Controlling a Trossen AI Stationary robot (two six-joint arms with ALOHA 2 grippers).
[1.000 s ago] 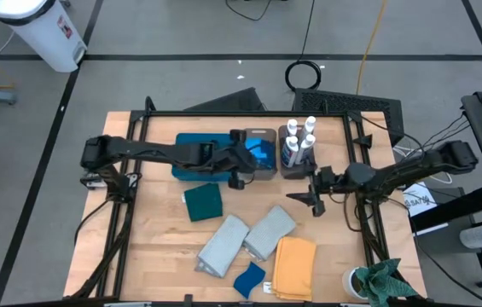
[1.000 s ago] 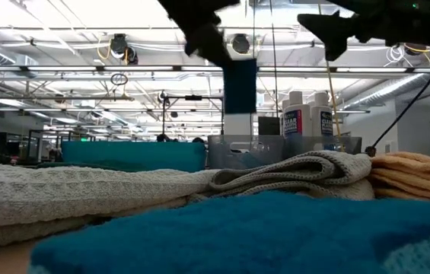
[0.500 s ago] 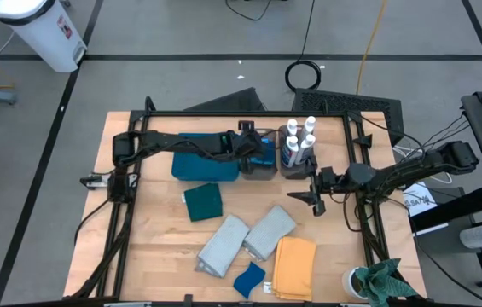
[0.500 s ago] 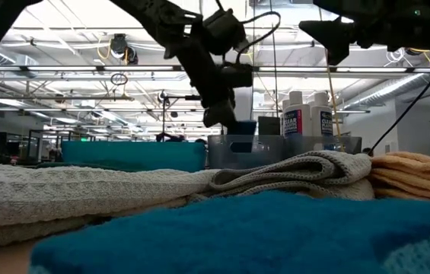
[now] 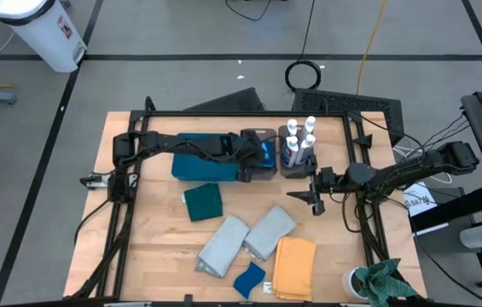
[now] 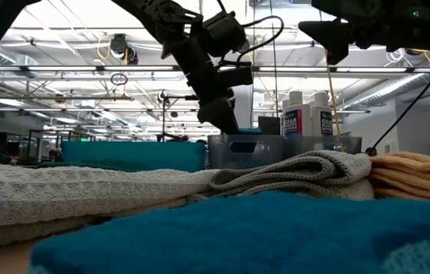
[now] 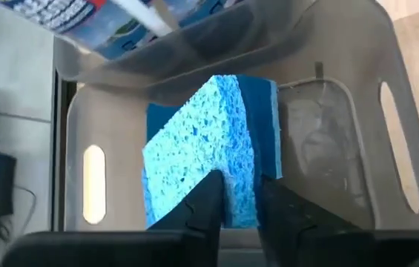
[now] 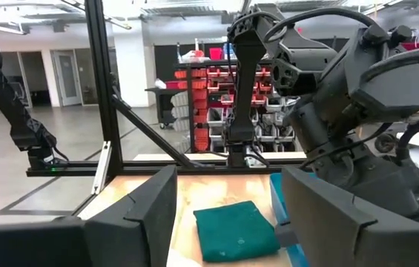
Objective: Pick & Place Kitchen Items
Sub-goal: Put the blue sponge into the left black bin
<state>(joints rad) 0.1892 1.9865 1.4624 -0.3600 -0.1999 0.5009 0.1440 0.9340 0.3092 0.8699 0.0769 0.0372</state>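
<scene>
Here, seen from above, a pale wooden table (image 5: 155, 247) carries a flat teal tray (image 5: 191, 166) and two grey-brown bins along its far side. The left bin (image 5: 268, 168) is where the work is; the right bin (image 5: 299, 167) beside it holds white bottles (image 5: 299, 141) with blue labels standing upright.

The left gripper (image 7: 240, 194) reaches down into the left bin, its two dark fingers clamped on a blue sponge (image 7: 208, 159). The wrist view shows the sponge standing on edge inside the bin, above another blue sponge that shows on either side.

To finish this step well, the sponge probably wants lowering until it touches the sponge below, then the fingers parting only a little, then a straight rise so they do not catch the rim or the bottles next door.

The right gripper (image 5: 316, 198) waits just in front of the right bin, fingers spread apart and empty.

Nearer the front edge lie the items not yet moved: a dark teal cloth (image 5: 203, 203), two pale grey cloths (image 5: 246, 238), a mustard yellow cloth (image 5: 295, 268) and a third blue sponge (image 5: 249, 279).
</scene>
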